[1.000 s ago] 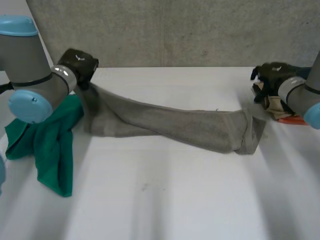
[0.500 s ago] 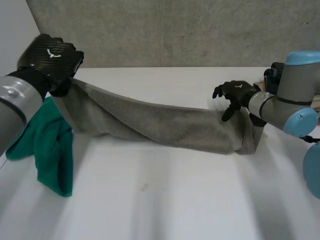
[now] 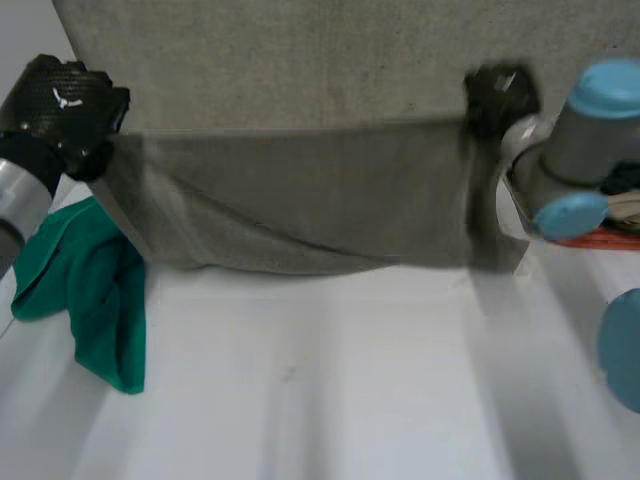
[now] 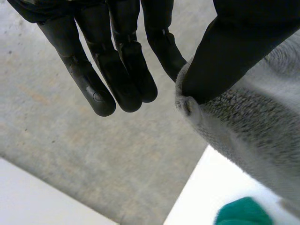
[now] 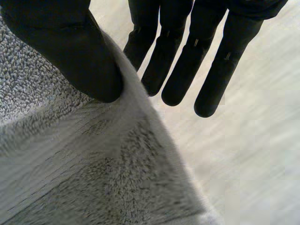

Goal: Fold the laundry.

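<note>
One grey towel (image 3: 300,200) hangs, left hand (image 3: 62,110) and right hand (image 3: 497,95) each pinching a top corner; one green cloth (image 3: 90,290) lies seemingly touching it

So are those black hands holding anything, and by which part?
Yes, the grey towel. The left hand pinches one top corner and the right hand pinches the other, so it hangs spread between them.
</note>
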Robot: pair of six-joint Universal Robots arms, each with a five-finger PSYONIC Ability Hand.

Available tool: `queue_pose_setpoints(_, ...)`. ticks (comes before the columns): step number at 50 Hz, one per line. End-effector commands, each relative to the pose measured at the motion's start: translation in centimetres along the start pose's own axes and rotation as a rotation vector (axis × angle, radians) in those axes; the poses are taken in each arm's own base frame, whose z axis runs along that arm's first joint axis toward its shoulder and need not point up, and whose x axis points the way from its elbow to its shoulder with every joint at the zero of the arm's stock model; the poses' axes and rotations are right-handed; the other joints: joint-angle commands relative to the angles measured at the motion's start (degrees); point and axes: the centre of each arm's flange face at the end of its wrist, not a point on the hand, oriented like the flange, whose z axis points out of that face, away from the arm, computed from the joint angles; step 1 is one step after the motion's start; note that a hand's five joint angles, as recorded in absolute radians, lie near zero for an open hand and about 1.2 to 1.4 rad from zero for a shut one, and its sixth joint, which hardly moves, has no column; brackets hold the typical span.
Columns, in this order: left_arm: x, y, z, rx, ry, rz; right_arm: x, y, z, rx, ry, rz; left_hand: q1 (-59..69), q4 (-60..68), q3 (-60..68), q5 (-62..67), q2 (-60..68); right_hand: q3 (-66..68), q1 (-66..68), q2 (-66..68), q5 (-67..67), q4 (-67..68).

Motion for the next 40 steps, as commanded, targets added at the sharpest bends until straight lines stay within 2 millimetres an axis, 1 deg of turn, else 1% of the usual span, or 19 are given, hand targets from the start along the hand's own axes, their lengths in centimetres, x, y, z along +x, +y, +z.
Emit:
queue_pose_setpoints(1,-5.1,-0.2,7.2,0.101,-0.207,0.041,4.6,-11.0,-0.4,0.345,0.157,-0.019,15.25,11.20,11.74,12.56,11.48,12.48,15.35,12.70,13.64,11.59)
queue_pose_setpoints(2,-5.8,-0.8,7.8,0.116,-0.240,0.040,4.9,-11.8,-0.6,0.369,0.163,-0.024,15.25,11.20,11.74,12.56,11.48,12.48,15.35,12.70,13.64,11.59)
queue_pose_setpoints(3,-6.8,-2.0,8.8,0.149,-0.289,0.027,5.3,-12.9,-1.0,0.406,0.168,-0.034,15.25,11.20,11.74,12.56,11.48,12.48,15.35,12.70,13.64,11.59)
queue_pose_setpoints(6,-7.7,-3.4,9.9,0.184,-0.339,0.000,5.8,-13.8,-1.5,0.440,0.167,-0.044,15.25,11.20,11.74,12.56,11.48,12.48,15.35,12.70,13.64,11.59)
queue_pose_setpoints(9,-8.3,-4.3,10.9,0.202,-0.363,-0.042,5.9,-13.4,-2.2,0.410,0.150,-0.051,15.25,11.20,11.74,12.56,11.48,12.48,15.35,12.70,13.64,11.59)
queue_pose_setpoints(12,-8.3,-4.0,11.2,0.179,-0.349,-0.076,5.7,-11.9,-2.7,0.337,0.127,-0.046,15.25,11.20,11.74,12.56,11.48,12.48,15.35,12.70,13.64,11.59)
queue_pose_setpoints(13,-8.1,-3.7,11.2,0.165,-0.341,-0.085,5.6,-11.3,-2.8,0.310,0.116,-0.045,15.25,11.20,11.74,12.56,11.48,12.48,15.35,12.70,13.64,11.59)
queue_pose_setpoints(14,-7.7,-2.8,11.2,0.131,-0.322,-0.099,5.3,-9.9,-3.1,0.253,0.096,-0.044,15.25,11.20,11.74,12.56,11.48,12.48,15.35,12.70,13.64,11.59)
queue_pose_setpoints(15,-7.4,-2.4,11.1,0.116,-0.310,-0.107,5.1,-9.1,-3.3,0.221,0.086,-0.041,15.25,11.20,11.74,12.56,11.48,12.48,15.35,12.70,13.64,11.59)
queue_pose_setpoints(16,-6.9,-1.2,10.9,0.076,-0.288,-0.121,4.9,-7.6,-3.8,0.161,0.065,-0.036,15.25,11.20,11.74,12.56,11.48,12.48,15.35,12.70,13.64,11.59)
queue_pose_setpoints(19,-5.8,0.6,10.5,0.021,-0.250,-0.142,4.4,-5.2,-4.6,0.069,0.031,-0.020,15.25,11.20,11.74,12.56,11.48,12.48,15.35,12.70,13.64,11.59)
queue_pose_setpoints(20,-5.0,1.9,10.1,-0.014,-0.221,-0.158,3.9,-3.4,-5.4,0.003,0.007,-0.007,15.25,11.20,11.74,12.56,11.48,12.48,15.35,12.70,13.64,11.59)
queue_pose_setpoints(23,-3.6,4.0,9.4,-0.070,-0.175,-0.171,3.1,-0.5,-6.7,-0.093,-0.026,0.014,15.25,11.20,11.74,12.56,11.48,12.48,15.35,12.70,13.64,11.59)
queue_pose_setpoints(24,-2.7,5.3,8.8,-0.104,-0.148,-0.185,2.6,1.4,-7.6,-0.152,-0.050,0.025,15.25,11.20,11.74,12.56,11.48,12.48,15.35,12.70,13.64,11.59)
queue_pose_setpoints(27,-1.5,7.0,7.8,-0.145,-0.107,-0.201,1.6,3.7,-9.0,-0.227,-0.094,0.044,15.25,11.20,11.74,12.56,11.48,12.48,15.35,12.70,13.64,11.59)
queue_pose_setpoints(28,-0.6,7.9,7.2,-0.165,-0.079,-0.205,0.8,5.5,-9.8,-0.275,-0.125,0.055,15.25,11.20,11.74,12.56,11.48,12.48,15.35,12.70,13.64,11.59)
queue_pose_setpoints(33,1.0,9.4,6.1,-0.181,-0.026,-0.218,-0.1,9.1,-10.7,-0.362,-0.162,0.068,15.25,11.20,11.74,12.56,11.48,12.48,15.35,12.70,13.64,11.59)
queue_pose_setpoints(36,1.1,9.6,6.1,-0.177,-0.025,-0.217,0.1,10.3,-10.3,-0.388,-0.153,0.094,15.25,11.20,11.74,12.56,11.48,12.48,15.35,12.70,13.64,11.59)
queue_pose_setpoints(40,0.9,9.9,6.1,-0.189,-0.032,-0.218,0.6,10.8,-9.9,-0.430,-0.133,0.160,15.25,11.20,11.74,12.56,11.48,12.48,15.35,12.70,13.64,11.59)
